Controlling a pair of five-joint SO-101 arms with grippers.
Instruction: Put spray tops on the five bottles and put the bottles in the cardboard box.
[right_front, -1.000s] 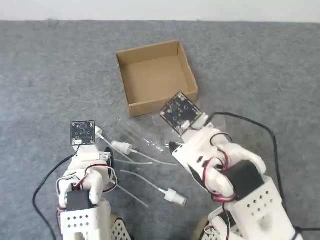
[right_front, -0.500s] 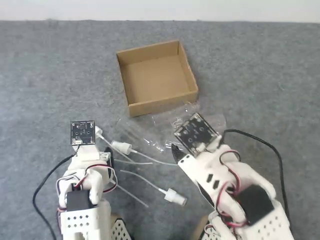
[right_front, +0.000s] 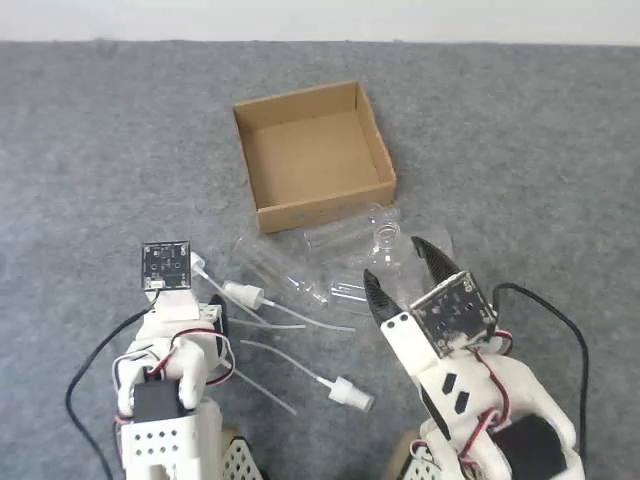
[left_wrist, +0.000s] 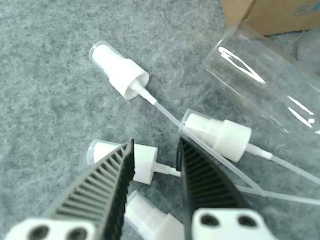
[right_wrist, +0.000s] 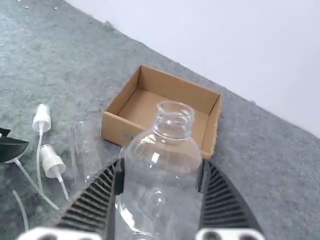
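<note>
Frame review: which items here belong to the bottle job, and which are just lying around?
Job: cardboard box, clear bottle in the right gripper, loose bottle, spray tops by the left gripper.
Just background: grey mat, white wall.

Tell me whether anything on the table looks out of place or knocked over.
Nothing damaged or spilled. The clear bottles by the cardboard box lie on their sides, and loose spray tops are scattered on the grey carpet. The bottle in the right end effector has no top.
</note>
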